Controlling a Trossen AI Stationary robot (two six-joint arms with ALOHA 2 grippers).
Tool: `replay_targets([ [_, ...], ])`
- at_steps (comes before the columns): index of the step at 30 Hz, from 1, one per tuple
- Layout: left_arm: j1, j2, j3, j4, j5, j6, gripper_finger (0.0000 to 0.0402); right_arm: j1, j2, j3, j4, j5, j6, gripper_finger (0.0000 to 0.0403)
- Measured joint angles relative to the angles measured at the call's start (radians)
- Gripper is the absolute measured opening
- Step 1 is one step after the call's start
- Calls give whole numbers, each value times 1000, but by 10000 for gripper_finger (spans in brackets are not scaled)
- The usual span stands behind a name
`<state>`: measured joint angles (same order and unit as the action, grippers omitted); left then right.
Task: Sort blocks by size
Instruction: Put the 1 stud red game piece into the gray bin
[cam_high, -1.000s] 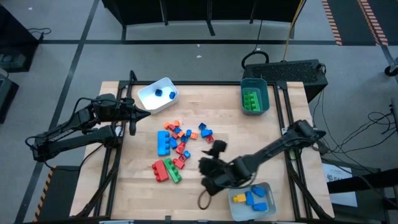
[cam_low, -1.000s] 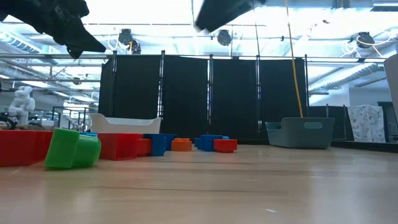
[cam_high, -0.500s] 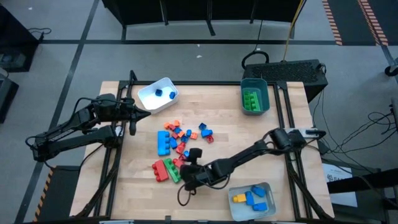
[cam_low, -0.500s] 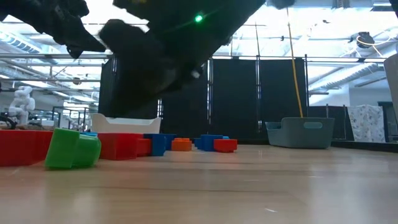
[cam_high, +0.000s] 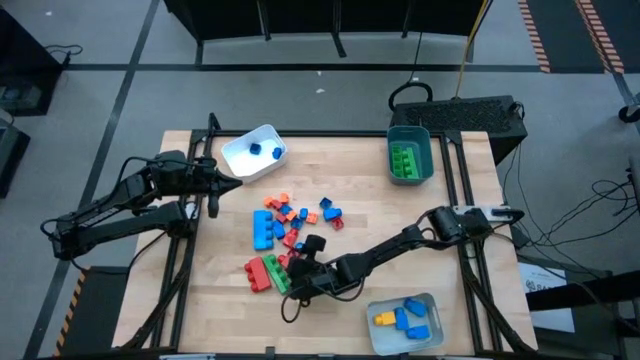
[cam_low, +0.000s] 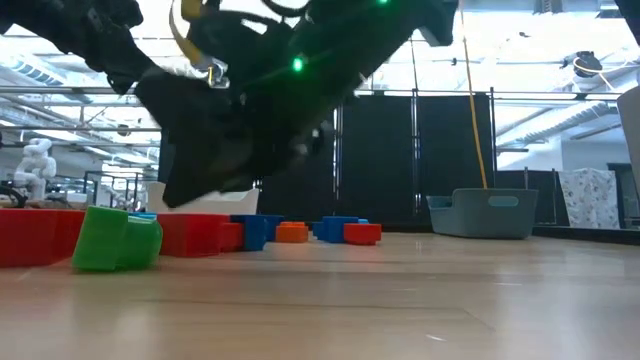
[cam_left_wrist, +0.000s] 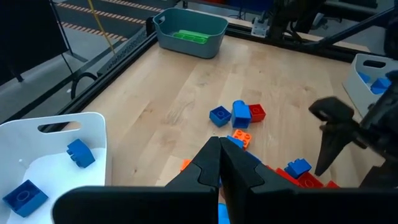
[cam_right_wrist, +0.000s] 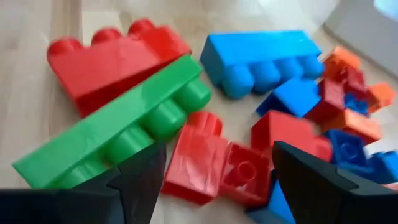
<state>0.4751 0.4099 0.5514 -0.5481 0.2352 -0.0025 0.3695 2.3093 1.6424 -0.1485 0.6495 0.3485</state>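
While arm looms above pile in low view, right claw (cam_high: 300, 272) wide over red block (cam_right_wrist: 221, 163) (nothing held); left claw (cam_left_wrist: 219, 163) shut.

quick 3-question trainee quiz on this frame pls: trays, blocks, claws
1. True or false: the teal tray holds green blocks.
2. What colour are the two blocks in the white tray? A) red B) blue C) yellow
3. Which claw is open above the block pile, with a red block between its fingers?

Key
1. True.
2. B: both blue blocks.
3. The right claw, beside the long green block. The left claw waits shut near the white tray.
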Motion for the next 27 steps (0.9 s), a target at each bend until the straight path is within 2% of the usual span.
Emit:
replay_targets([
  [9,0,0,0,0,3,-2,11,-4,64,0,40,17,48,266],
  [13,0,0,0,0,4,-2,11,-11,64,1,39,18,53,216],
  [19,0,0,0,0,4,-2,11,-25,65,1,32,-10,56,105],
  [27,0,0,0,0,3,-2,11,-16,65,23,3,-22,40,97],
])
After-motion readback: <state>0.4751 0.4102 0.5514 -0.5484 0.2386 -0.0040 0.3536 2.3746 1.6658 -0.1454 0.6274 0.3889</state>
